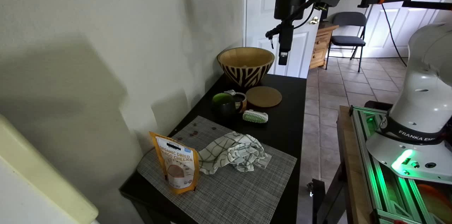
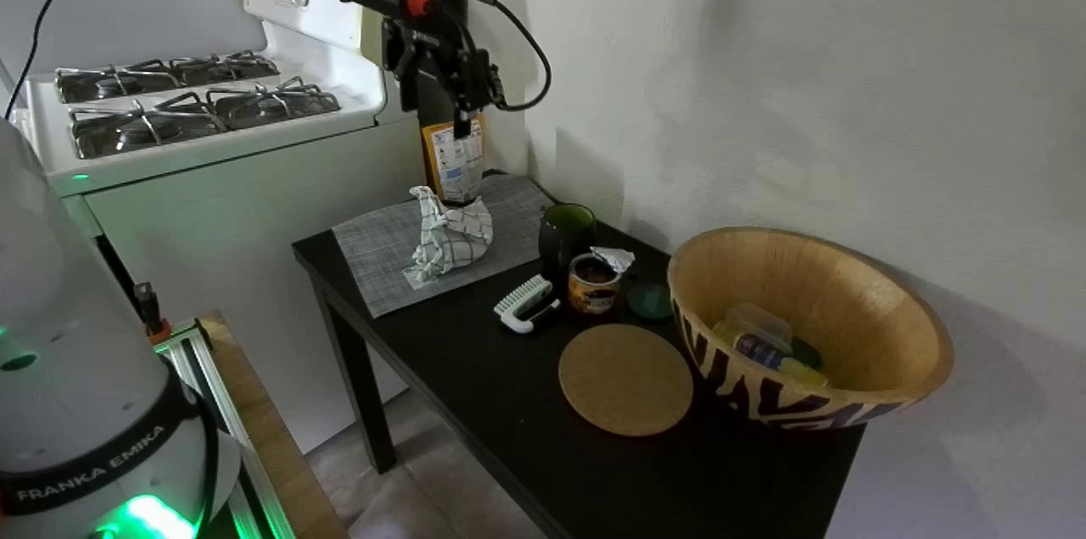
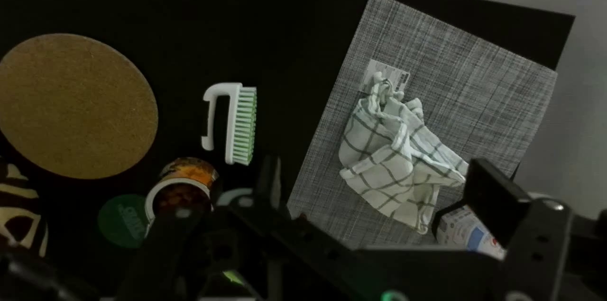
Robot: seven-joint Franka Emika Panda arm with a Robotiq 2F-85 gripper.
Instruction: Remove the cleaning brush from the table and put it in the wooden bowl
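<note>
The brush [image 3: 235,124] lies on its side on the bare black top of the table [image 1: 282,132], not yet lifted, so the step in hand looks to be the approach. The gripper [image 3: 374,169] hangs well above, its fingers wide apart with nothing held between them; in the wrist view the brush sits to the left of that gap. The next move, I judge, calls for a shift left over the brush, then a straight drop and a pinch.

In that same view the brush's long axis runs across the narrow width of the table. Its bristles face right, toward the placemat [image 3: 488,97], and its handle faces left, toward the round wooden disc [image 3: 78,106]. The fingers stand left and right of each other, so they should take the brush across its long axis with little turning (a fingertip inside the handle's loop may hold better than one on the bristles).

Next outward, a can [image 3: 193,169] stands near one end of the brush and could get knocked on the way down. In an exterior view the dark mug [image 1: 223,107] stands to the left of the brush and the crumpled towel [image 1: 243,151] lies nearer, on the placemat. There too the bowl [image 1: 247,73] stands at the far end, past the disc, so the carry should go up over its rim. A few small things [image 2: 762,345] lie inside it, with room left, it seems, for the brush.
</note>
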